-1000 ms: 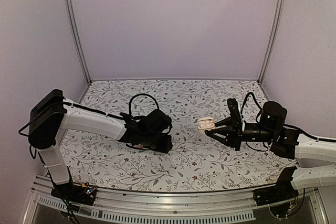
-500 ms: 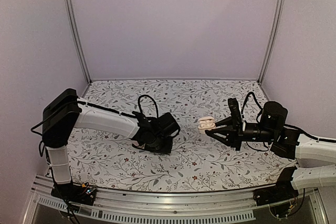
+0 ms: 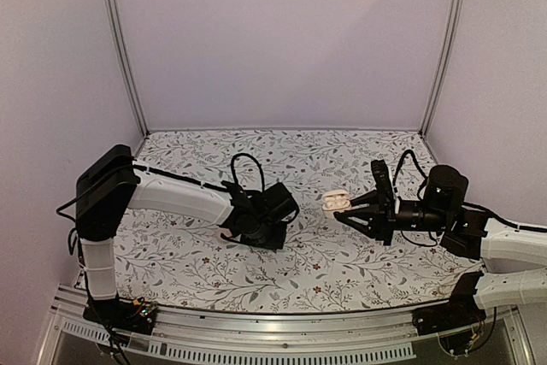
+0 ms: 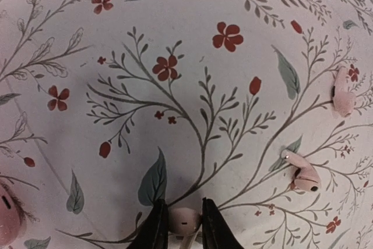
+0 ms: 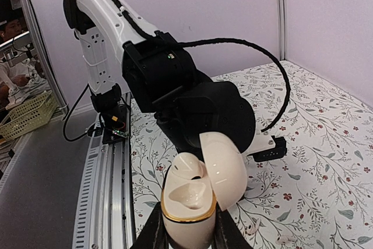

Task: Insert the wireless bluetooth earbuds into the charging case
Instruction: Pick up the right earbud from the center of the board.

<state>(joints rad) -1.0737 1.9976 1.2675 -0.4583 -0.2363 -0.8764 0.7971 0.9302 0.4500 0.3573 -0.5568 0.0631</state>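
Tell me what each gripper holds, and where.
Right gripper: the charging case, by its lower shell. Left gripper: an earbud between its fingertips, grip uncertain.

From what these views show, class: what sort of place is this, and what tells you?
Probably a robotics lab test cell: left arm and right arm bolted by an aluminium rail, plain walls on metal posts boxing in a floral-clothed table.
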